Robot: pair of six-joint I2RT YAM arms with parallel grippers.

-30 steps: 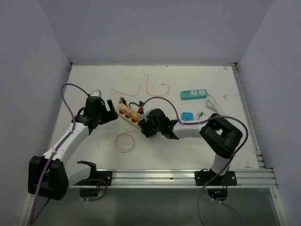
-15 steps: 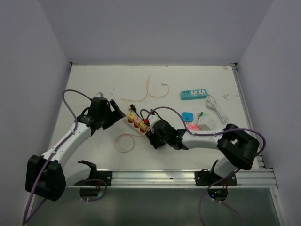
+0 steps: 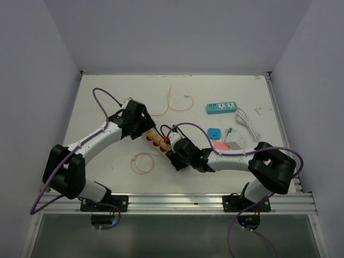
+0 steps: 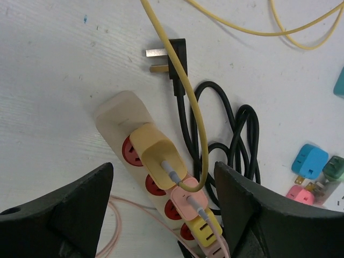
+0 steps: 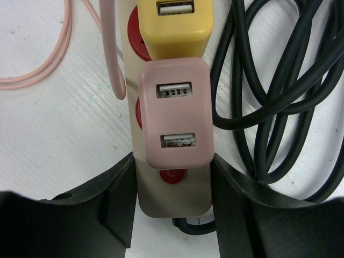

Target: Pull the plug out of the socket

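A beige power strip (image 3: 157, 141) with red sockets lies at the table's middle. It carries a yellow charger (image 4: 159, 156), a pink charger (image 4: 191, 196), a yellow USB adapter (image 5: 174, 24) and a pink two-port USB adapter (image 5: 174, 119). My left gripper (image 4: 166, 215) is open wide and hovers over the strip's far half, one finger on each side, touching nothing. My right gripper (image 5: 173, 207) is shut on the strip's near end (image 5: 174, 199), with its fingers (image 5: 121, 199) pressed against both sides just below the pink USB adapter.
A coiled black cord (image 4: 244, 134) with a loose plug (image 4: 173, 54) lies beside the strip. A yellow cable (image 3: 173, 101) and a pink cable loop (image 3: 142, 163) lie nearby. A teal power strip (image 3: 221, 108) and blue (image 3: 214, 133) and pink (image 3: 220, 145) adapters sit at the right.
My left gripper has moved right, from beside the strip's far end to over it. My right gripper slid the strip a little toward the near right, then held still.
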